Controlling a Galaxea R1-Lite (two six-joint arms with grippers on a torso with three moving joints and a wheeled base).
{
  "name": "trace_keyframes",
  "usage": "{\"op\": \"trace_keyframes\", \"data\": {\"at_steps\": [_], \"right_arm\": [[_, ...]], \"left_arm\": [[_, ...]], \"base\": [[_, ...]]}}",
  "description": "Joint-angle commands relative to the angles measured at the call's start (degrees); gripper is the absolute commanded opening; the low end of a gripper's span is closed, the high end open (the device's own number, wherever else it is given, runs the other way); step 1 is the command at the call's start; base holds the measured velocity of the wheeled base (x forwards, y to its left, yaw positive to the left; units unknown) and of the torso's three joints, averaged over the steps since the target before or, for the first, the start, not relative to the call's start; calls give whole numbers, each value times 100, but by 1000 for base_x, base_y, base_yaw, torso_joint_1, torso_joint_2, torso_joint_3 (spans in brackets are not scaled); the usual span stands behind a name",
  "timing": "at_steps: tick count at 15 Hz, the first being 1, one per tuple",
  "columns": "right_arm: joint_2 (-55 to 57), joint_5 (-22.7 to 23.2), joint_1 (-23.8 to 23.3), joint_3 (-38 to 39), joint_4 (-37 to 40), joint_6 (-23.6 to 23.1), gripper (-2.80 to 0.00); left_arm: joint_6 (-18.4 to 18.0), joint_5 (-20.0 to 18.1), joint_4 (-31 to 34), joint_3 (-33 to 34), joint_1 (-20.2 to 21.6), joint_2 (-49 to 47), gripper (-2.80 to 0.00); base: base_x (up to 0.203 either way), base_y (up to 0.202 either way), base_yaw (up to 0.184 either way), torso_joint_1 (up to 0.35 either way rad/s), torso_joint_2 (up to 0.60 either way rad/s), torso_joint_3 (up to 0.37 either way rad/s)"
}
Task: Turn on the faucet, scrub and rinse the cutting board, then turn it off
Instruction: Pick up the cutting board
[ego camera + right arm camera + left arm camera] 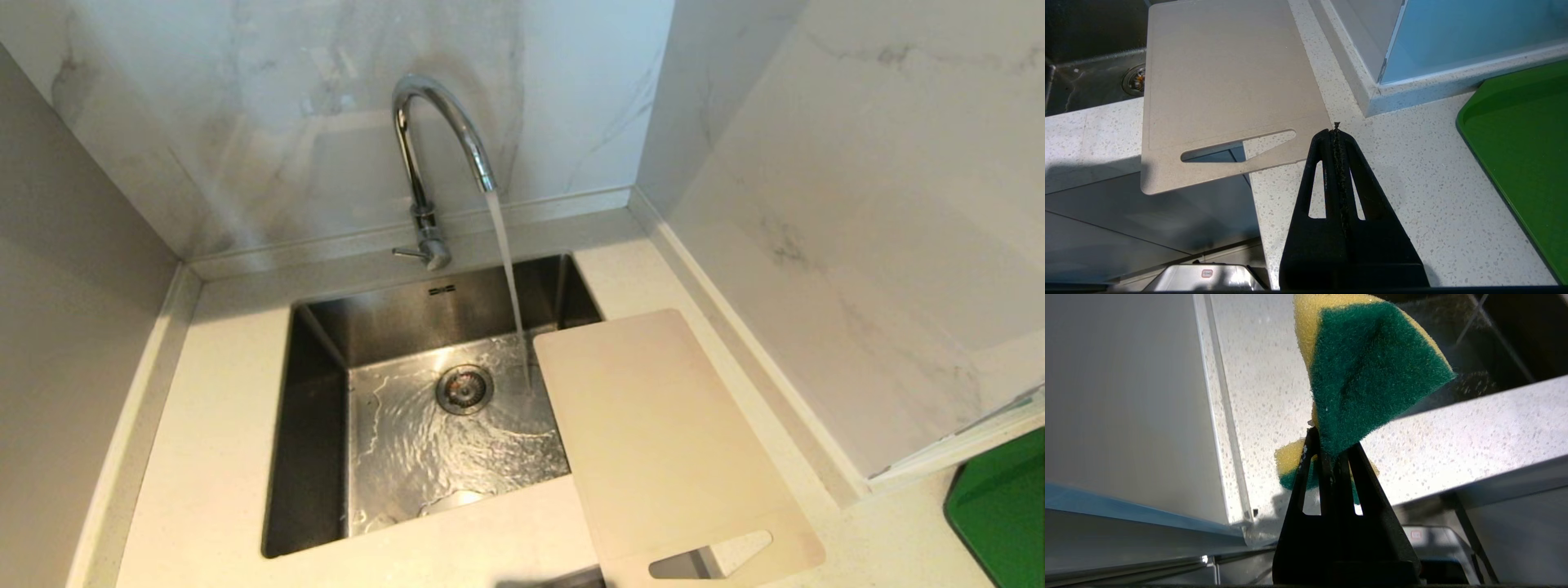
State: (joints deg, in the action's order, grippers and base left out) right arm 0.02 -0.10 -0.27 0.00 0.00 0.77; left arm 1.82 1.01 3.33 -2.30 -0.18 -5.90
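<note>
**Water on, board not yet under the stream**

Left of the sink, nothing of either arm is seen from the head camera. The left gripper is shown only by its own wrist camera: its fingers are clenched on a green-and-yellow sponge, held above the speckled counter near the sink's edge.

At the back of the sink, the faucet is running; a steady stream is falling from the spout into the basin, just right of the drain, and the basin floor is rippling with water.

Right of the sink, the board is lying flat, one corner overhanging the basin beside the stream, the handle end jutting past the counter's front edge. No water is seen on it.

Further right, the right gripper is clamped shut on nothing, hovering over the counter just beside the board's handle corner. A green tray lies beyond it.

The turning-on looks done; scrubbing is judged to be the step in hand. Next, the sponge must be carried across the sink to the board, which probably needs steadying or shifting under the stream.
</note>
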Motion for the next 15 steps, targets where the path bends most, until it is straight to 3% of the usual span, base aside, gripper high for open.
{"op": "trace_keyframes", "data": {"at_steps": [1,5,8,15], "right_arm": [[-2,1,0,9,0,2,-280],[-2,1,0,9,0,2,-280],[-2,1,0,9,0,2,-280],[-2,1,0,9,0,2,-280]], "left_arm": [[-3,4,0,3,-4,522,-280],[12,4,-18,11,-4,608,-280],[-132,-4,-631,232,-2,608,-280],[-41,-31,-547,239,-3,608,-280]], "base": [[0,0,0,0,0,0],[0,0,0,0,0,0],[0,0,0,0,0,0],[0,0,0,0,0,0]]}}
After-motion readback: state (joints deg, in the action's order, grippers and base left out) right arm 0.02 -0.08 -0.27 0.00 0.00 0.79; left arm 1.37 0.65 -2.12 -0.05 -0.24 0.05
